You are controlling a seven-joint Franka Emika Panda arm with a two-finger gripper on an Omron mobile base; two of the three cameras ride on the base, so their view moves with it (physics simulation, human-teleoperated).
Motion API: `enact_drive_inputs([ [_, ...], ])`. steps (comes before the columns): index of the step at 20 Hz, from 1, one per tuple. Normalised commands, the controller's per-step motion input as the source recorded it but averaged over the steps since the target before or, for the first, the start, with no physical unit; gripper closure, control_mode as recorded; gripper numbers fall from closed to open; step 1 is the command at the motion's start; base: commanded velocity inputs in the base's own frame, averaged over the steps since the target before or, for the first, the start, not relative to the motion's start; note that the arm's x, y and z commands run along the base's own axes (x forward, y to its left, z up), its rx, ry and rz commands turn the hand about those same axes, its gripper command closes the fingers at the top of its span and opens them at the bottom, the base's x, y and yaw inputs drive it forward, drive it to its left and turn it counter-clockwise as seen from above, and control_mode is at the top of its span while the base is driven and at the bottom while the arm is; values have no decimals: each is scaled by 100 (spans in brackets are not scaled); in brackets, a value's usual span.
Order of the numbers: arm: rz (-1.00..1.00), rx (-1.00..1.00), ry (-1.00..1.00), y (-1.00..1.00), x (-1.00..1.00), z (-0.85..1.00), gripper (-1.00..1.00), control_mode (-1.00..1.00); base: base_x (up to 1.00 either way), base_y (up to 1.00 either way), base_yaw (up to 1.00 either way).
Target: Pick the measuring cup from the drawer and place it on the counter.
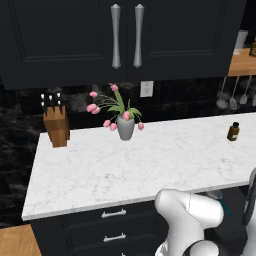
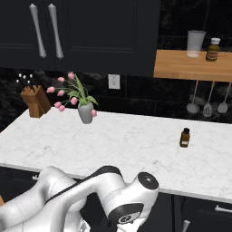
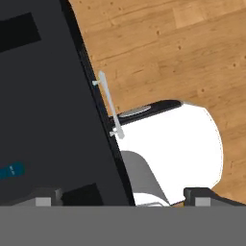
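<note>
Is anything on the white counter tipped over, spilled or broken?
Nothing stands out. On the counter, the knife block, the vase of pink tulips and the small brown bottle all stand upright, with no spill.

counter [image 1: 150,165]: broad bare middle and front. obstacles: knife block [image 1: 56,125] at back left, vase of pink tulips [image 1: 125,125] just right of it, small brown bottle [image 1: 233,131] far right. low wall cabinets [image 1: 125,35] overhang the rear edge.
</note>
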Motion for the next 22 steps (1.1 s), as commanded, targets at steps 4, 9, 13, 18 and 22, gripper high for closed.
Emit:
enact_drive_inputs([
  [4, 8, 0, 1, -3, 17, -33, -100, -100, 0, 0, 0],
  [9, 13, 0, 1, -4, 1, -40, -100, -100, 0, 0, 0],
  [13, 12, 0, 0, -13, 5, -35, -100, -100, 0, 0, 0],
  [18, 14, 0, 1, -22, 0, -45, -100, -100, 0, 0, 0],
  [22, 9, 0, 0, -23, 14, -40, -100, -100, 0, 0, 0],
])
